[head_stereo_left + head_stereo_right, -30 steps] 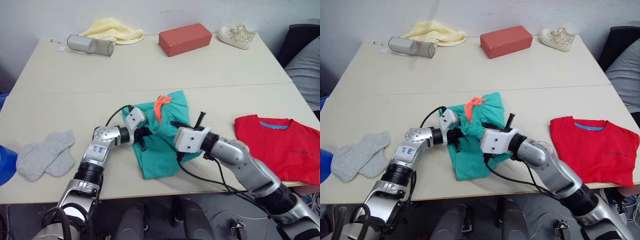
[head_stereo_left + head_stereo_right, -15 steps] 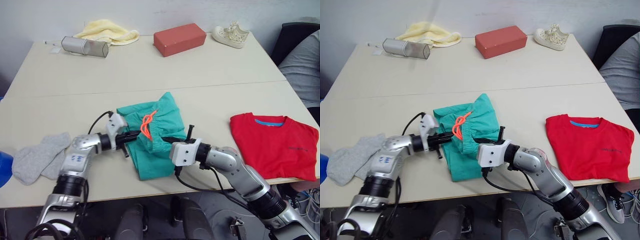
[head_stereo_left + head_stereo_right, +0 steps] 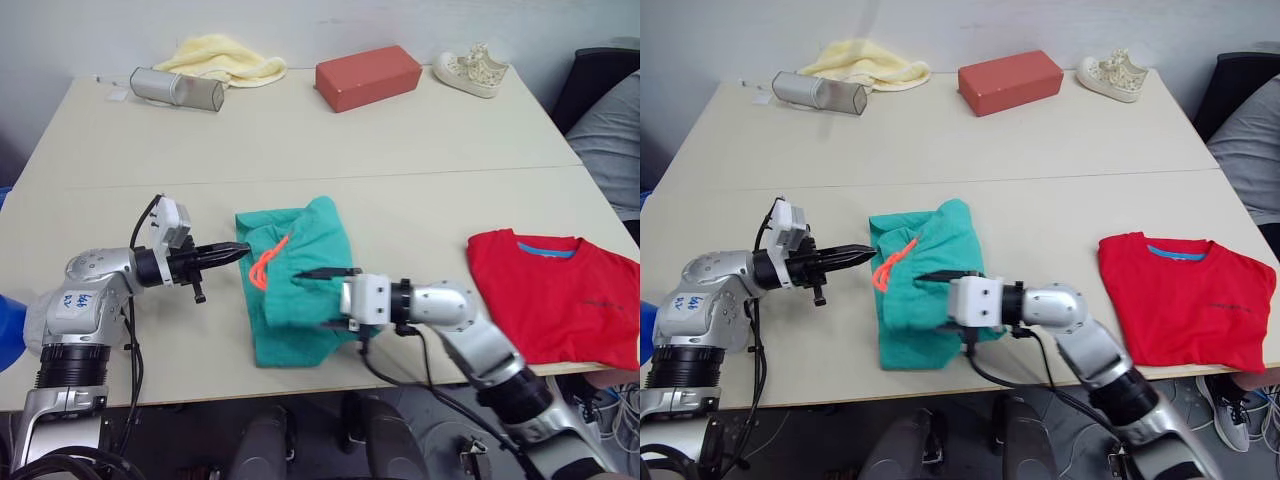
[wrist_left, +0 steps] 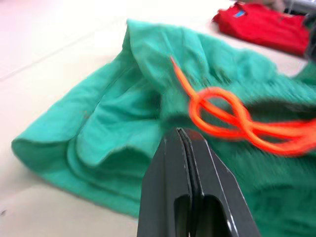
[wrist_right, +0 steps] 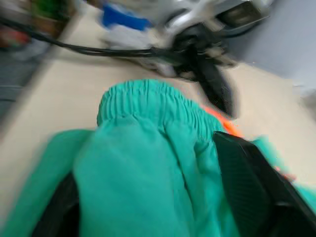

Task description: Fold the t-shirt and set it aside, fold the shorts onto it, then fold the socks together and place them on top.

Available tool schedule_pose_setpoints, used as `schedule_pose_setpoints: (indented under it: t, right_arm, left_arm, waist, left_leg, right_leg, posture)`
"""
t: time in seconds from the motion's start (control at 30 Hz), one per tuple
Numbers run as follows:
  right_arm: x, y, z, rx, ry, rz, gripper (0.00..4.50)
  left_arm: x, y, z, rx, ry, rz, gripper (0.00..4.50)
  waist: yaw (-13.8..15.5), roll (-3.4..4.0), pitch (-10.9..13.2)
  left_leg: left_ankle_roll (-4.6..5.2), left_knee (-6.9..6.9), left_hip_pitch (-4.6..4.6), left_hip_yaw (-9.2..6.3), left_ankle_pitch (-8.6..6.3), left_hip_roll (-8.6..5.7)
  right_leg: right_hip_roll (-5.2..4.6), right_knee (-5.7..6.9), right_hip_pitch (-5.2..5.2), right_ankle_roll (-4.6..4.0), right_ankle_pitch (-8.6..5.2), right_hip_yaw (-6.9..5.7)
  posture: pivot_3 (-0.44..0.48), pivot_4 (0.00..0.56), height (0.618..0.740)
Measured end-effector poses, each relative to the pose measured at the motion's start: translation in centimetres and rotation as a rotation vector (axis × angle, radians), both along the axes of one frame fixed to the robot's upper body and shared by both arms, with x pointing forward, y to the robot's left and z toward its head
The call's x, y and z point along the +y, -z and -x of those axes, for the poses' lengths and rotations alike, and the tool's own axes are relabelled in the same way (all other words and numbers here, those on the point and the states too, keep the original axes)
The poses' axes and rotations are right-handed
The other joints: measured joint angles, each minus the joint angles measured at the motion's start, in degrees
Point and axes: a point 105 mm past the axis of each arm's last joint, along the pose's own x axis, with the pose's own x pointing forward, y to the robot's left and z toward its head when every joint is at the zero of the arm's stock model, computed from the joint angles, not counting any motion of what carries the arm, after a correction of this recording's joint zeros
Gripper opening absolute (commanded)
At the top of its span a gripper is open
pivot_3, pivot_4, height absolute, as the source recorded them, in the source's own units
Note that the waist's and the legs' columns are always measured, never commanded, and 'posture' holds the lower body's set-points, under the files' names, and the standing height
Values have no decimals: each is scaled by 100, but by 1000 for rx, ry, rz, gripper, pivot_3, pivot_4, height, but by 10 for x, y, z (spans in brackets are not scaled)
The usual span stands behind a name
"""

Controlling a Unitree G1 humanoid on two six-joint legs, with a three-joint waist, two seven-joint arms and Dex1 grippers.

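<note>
The teal shorts [image 3: 300, 290] lie bunched in the front middle of the table [image 3: 300, 150], their orange drawstring [image 3: 263, 268] looped on top. My left gripper [image 3: 238, 249] is shut, its tips just at the shorts' left edge, close to the drawstring [image 4: 222, 111] in the left wrist view. My right gripper [image 3: 330, 298] stands open over the shorts' right side, with green fabric [image 5: 143, 163] lying between its fingers. The red t-shirt [image 3: 560, 295] lies flat at the front right. A sliver of the grey socks [image 3: 33, 325] shows beside my left arm, which covers the rest.
Along the far edge sit a pale yellow cloth [image 3: 225, 58], a silver cylinder [image 3: 180, 90], a red box [image 3: 368, 77] and a cream shoe [image 3: 472, 70]. A blue object [image 3: 6, 330] is at the left edge. A dark chair [image 3: 600, 80] stands off the table's right side.
My right gripper has opened on the shorts. My left gripper has drawn back to the left, off the shorts. The shorts have shifted left, with their top flap laid over.
</note>
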Motion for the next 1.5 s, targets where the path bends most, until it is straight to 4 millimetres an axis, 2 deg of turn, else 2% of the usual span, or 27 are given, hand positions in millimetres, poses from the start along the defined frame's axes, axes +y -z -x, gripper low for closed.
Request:
schedule_pose_setpoints:
  t: [0.07, 0.13, 0.23, 0.33, 0.43, 0.5, 0.63, 0.73, 0.87, 0.97, 1.13, 1.4, 1.5]
  right_arm:
    - [-12, -1, 4, 112, -26, 0, 4462]
    - [-26, -10, 5, 261, -10, -20, 4462]
    - [-46, -20, 5, 361, 17, 5, 4462]
    - [-52, -9, 3, 336, 42, 29, 4462]
    - [-51, 1, 6, 409, 48, 20, 4462]
    - [-53, 2, 14, 499, 33, 24, 4462]
    - [-63, -7, 17, 706, 65, -7, 4462]
    - [-69, -8, 1, 816, 166, -56, 4462]
    - [-83, 15, -18, 992, 356, 1, 4462]
    - [-79, 25, -34, 1128, 431, -13, 4462]
    - [-59, 25, -50, 1260, 438, -30, 4462]
    - [-23, 26, -46, 1402, 334, 9, 4462]
    - [-13, 28, -48, 1421, 323, 17, 3884]
  left_arm:
    - [-6, -9, 1, -18, 26, 21, 0]
    - [-21, -20, 4, -41, 80, 71, 0]
    - [-39, -33, 8, -69, 141, 132, 0]
    - [-57, -36, 12, -81, 183, 159, 0]
    - [-72, -34, 19, -71, 239, 145, 0]
    - [-78, -28, 26, -60, 287, 95, 0]
    - [-85, 11, 38, -1, 324, -51, 0]
    - [-84, 30, 36, 0, 269, -118, 0]
    - [-77, 46, 32, -5, 179, -161, 0]
    - [-73, 61, 35, -15, 160, -217, 0]
    - [-70, 62, 34, -59, 151, -222, 0]
    - [-71, 57, 35, -121, 147, -159, 0]
    - [-66, 58, 37, -119, 148, -123, 0]
  waist:
    - [-8, 0, 0]
    - [-6, 3, 3]
    - [-1, 2, 4]
    - [-8, 1, 3]
    - [-4, 2, 6]
    - [-6, 2, 6]
    - [-2, 2, 6]
    - [9, 2, 6]
    - [17, 5, 7]
    - [-22, 7, 8]
    - [-22, 12, 8]
    - [-45, 13, 7]
    - [-57, 14, 7]
  left_leg:
    - [4, 1, -3, 0, -4, 0]
    - [4, 3, -4, 0, -4, 0]
    - [12, 0, 0, -6, -10, 0]
    - [10, -7, 6, -3, -12, 1]
    - [-17, -5, 5, 1, 6, 0]
    - [-18, -3, 6, 3, 7, 0]
    - [13, -3, 8, -1, -10, 0]
    - [10, -4, 6, -7, -10, 2]
    - [17, -6, 2, -6, -6, 2]
    - [17, -7, -7, -2, -5, 3]
    - [19, -7, -16, 3, -2, 3]
    - [20, -9, -23, 8, -2, 3]
    - [20, -8, -23, 10, -2, 3]
  right_leg:
    - [-1, -5, 0, 3, 1, 0]
    - [-4, -5, -1, 3, 2, 0]
    - [-4, -7, 1, 3, 2, -4]
    - [5, -3, 2, -1, 0, -4]
    - [5, 8, -1, -1, 0, -3]
    - [4, 8, 0, 0, 0, -1]
    - [0, 3, 1, -3, 1, 2]
    - [-1, 1, -1, -13, 6, 1]
    - [-3, 0, -6, -16, 8, 1]
    - [-3, 3, -22, -17, 8, 1]
    - [-4, 11, -34, -18, 9, 2]
    - [-4, 20, -46, -18, 9, 4]
    - [-4, 22, -48, -18, 9, 5]
  posture:
    - [0, 150, 740]
    - [0, 150, 740]
    - [0, 150, 740]
    - [0, 150, 740]
    - [0, 150, 740]
    - [0, 150, 740]
    - [0, 150, 740]
    - [0, 150, 740]
    - [0, 150, 740]
    - [0, 150, 740]
    - [0, 150, 740]
    - [0, 150, 740]
    - [0, 150, 740]
